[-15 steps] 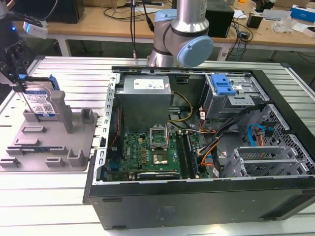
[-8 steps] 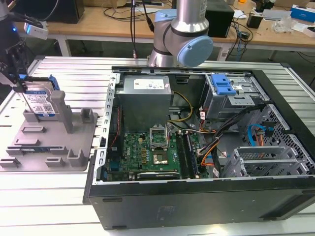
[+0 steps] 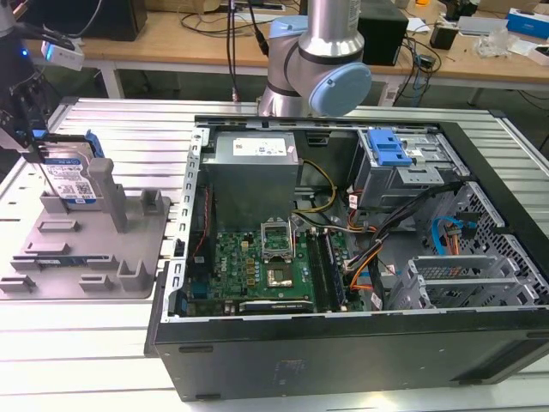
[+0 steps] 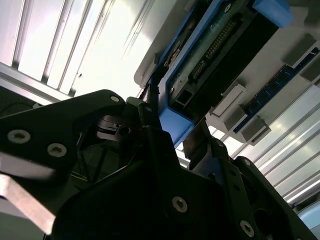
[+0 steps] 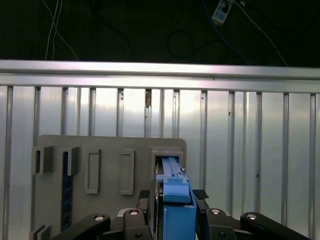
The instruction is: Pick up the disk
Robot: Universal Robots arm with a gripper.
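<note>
A ribbed aluminium table [image 3: 94, 352] is carrying everything here. Toward the exterior view's left, a grey moulded tray [image 3: 94, 253] is lying flat on the slats. Just beside it, toward the exterior view's right, an open black computer case [image 3: 343, 365] is lying on its side and taking up most of the table, with its dark near wall facing the camera. The disk [image 3: 73, 182] is standing on edge in a slot at the tray's far left corner.
</note>
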